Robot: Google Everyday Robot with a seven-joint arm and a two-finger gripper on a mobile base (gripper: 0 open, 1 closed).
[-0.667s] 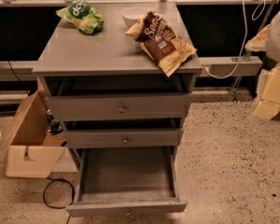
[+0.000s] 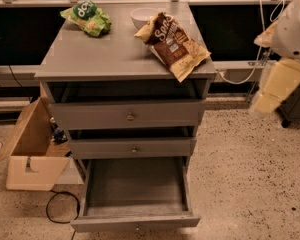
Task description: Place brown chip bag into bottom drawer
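**Task progress.** Crinkled dark brown chip bag (image 2: 174, 44) lies on the top of the grey three-drawer cabinet (image 2: 115, 54), at its right front corner. The cabinet's deep grey bottom drawer (image 2: 135, 221) is open. The pale gripper (image 2: 272, 89) hangs to the right of the cabinet, holding nothing; it is open. Grasping and transfer are judged still to do.

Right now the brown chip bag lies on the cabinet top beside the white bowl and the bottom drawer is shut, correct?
No: the camera view shows the bottom drawer pulled open. The brown chip bag does lie on the cabinet top beside the white bowl. The end effector hangs right of the cabinet, clear of the bag.
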